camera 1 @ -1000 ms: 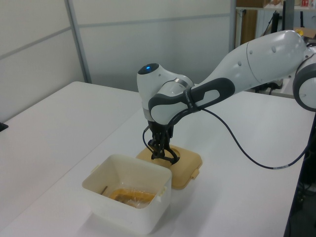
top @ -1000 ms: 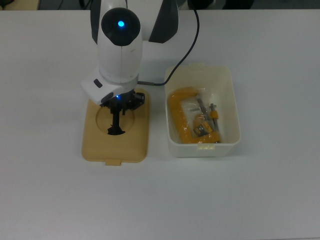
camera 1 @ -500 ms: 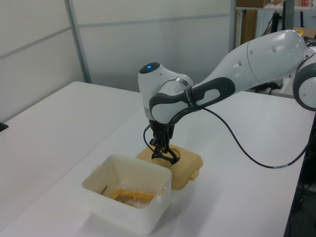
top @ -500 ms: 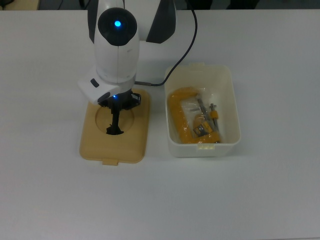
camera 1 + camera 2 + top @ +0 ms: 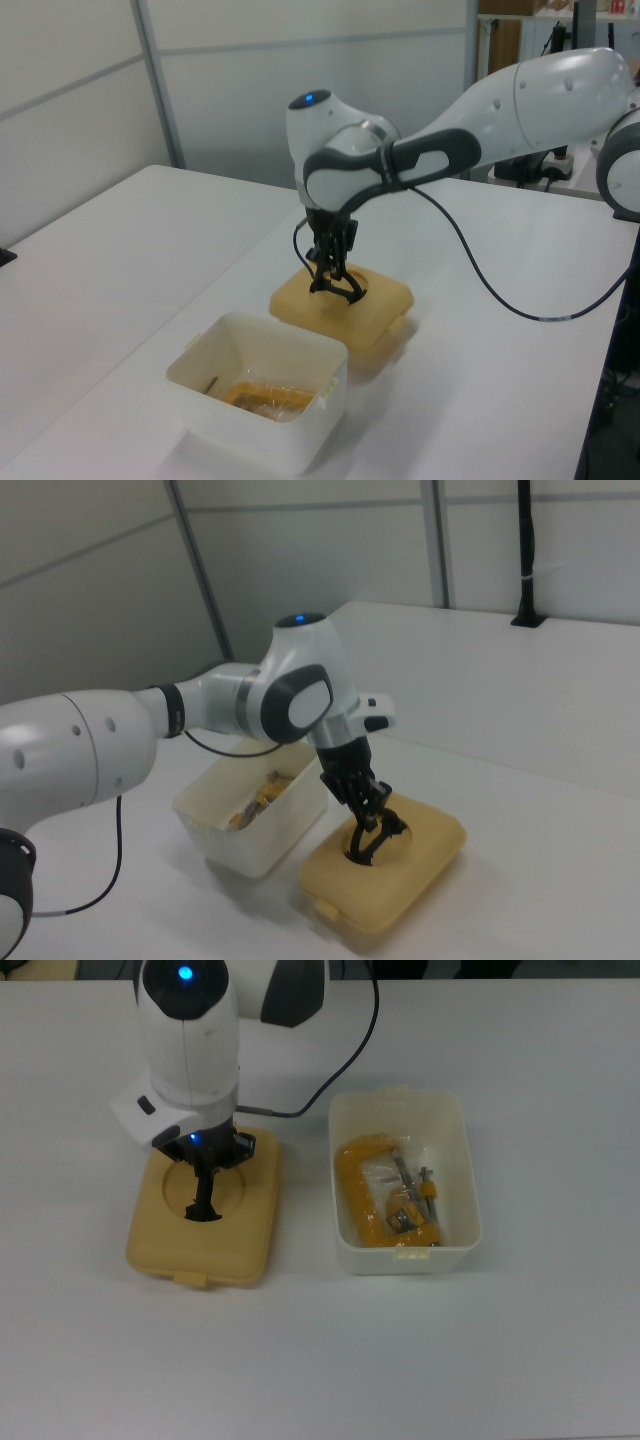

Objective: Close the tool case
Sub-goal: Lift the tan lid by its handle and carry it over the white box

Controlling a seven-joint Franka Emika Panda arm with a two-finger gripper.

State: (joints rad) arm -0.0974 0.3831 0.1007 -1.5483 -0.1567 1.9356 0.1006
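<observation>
The gripper [image 5: 205, 1167] reaches down into the round recess of the tan lid [image 5: 200, 1220], its fingers closed on the black handle [image 5: 203, 1210] there. In the top view the lid sits at left centre of the frame, well apart from the white tub [image 5: 405, 1182] at right centre; a strip of bare table [image 5: 300, 1360] lies between them. In the left view the lid [image 5: 345, 305] appears lifted clear of the table, with a shadow beneath its near edge, and it sits behind the tub [image 5: 260, 400], which fills the lower left of the frame. In the right view the lid [image 5: 385, 875] is at lower centre with the tub [image 5: 255, 815] just beside it, toward the right view's left. The tub stands open, holding a yellow clamp [image 5: 365, 1195] and some small metal parts I cannot make out. A black cable [image 5: 330, 1070] trails from the arm [image 5: 185, 1030] across the upper middle of the top view.
</observation>
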